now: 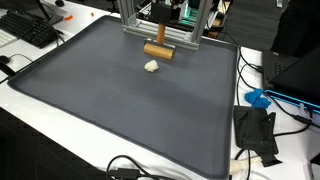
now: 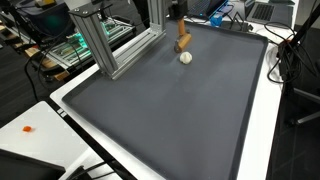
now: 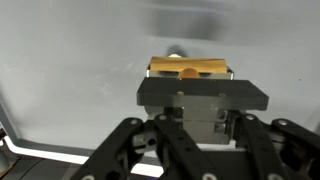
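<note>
A wooden cylinder on a handle is held up just above the far part of the dark mat (image 1: 120,110). My gripper (image 1: 160,38) comes down on it from above and looks shut on it; it also shows in the second exterior view (image 2: 178,22) with the cylinder (image 2: 183,42) below it. In the wrist view the cylinder shows only above the gripper body, within its width, and the fingertips are hidden. A small white lump (image 1: 152,66) lies on the mat just in front of the cylinder, apart from it, and shows again in an exterior view (image 2: 185,58).
An aluminium frame (image 2: 100,45) stands at the mat's far edge beside the gripper. A keyboard (image 1: 30,28) lies off the mat at one corner. A black device (image 1: 255,130) and a blue object (image 1: 258,98) sit with cables on the white table beside the mat.
</note>
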Robot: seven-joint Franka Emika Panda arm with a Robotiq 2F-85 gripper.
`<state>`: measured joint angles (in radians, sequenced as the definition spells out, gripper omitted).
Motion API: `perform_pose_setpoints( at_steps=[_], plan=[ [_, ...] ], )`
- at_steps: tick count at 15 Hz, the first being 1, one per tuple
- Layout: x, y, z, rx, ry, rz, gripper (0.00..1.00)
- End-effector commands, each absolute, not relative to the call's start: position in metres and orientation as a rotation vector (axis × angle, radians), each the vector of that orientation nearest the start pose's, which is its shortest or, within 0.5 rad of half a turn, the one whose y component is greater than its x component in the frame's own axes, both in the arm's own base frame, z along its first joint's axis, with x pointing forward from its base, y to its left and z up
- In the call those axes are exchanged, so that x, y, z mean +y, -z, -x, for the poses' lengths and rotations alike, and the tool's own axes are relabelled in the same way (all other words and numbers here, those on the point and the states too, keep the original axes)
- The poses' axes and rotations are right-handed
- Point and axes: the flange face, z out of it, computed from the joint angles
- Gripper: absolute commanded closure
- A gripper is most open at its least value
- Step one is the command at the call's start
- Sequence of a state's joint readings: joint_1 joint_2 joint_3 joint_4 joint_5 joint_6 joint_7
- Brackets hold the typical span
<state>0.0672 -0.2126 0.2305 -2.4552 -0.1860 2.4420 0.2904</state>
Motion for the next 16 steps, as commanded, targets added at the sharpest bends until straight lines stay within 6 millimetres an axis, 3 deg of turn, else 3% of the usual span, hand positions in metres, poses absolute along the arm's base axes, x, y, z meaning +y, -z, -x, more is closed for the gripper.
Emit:
perform_pose_setpoints(
  at_steps=[1, 6, 16],
  plan=[
    [0.134, -0.383, -0.466, -0.158, 0.376, 3.265, 0.77],
    [0.132, -0.367, -0.479, -0.095, 0.377, 3.28, 0.77],
    [0.129, -0.357, -0.5, 0.049, 0.443, 3.269, 0.77]
  ],
)
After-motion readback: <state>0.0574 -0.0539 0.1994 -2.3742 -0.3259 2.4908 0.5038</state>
